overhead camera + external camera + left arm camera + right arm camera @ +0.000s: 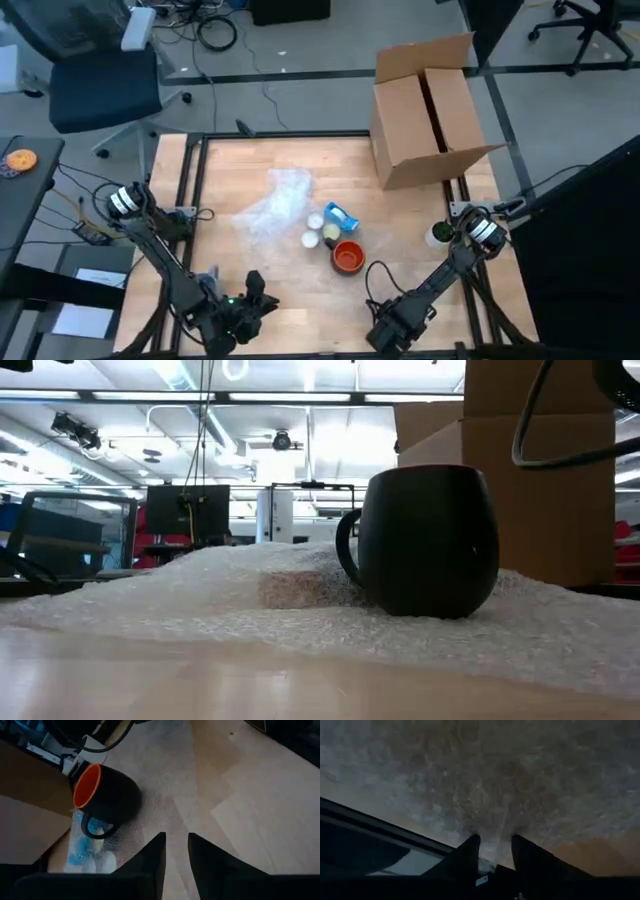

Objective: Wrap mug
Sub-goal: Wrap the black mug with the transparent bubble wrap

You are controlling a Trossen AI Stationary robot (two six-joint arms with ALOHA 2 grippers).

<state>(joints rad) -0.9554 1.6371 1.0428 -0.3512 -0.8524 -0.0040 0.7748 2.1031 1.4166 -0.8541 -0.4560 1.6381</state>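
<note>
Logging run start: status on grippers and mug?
Left gripper open, right gripper open, both parked near edge. Mug unwrapped, on wrap. Nothing blocking.

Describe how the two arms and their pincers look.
Both arms are dark, slim and jointed. The left arm and right arm each carry a white-and-silver banded collar near the base. Thin cables trail beside them. Each pincer ends in two dark, tapering, flat fingers.

— What is my table (420, 225) carrying right now?

— It is holding a sheet of bubble wrap (275, 205) near its middle, with the mug (348, 257) sitting at four o'clock on it. A cardboard box (425, 115) is standing at two o'clock.
</note>
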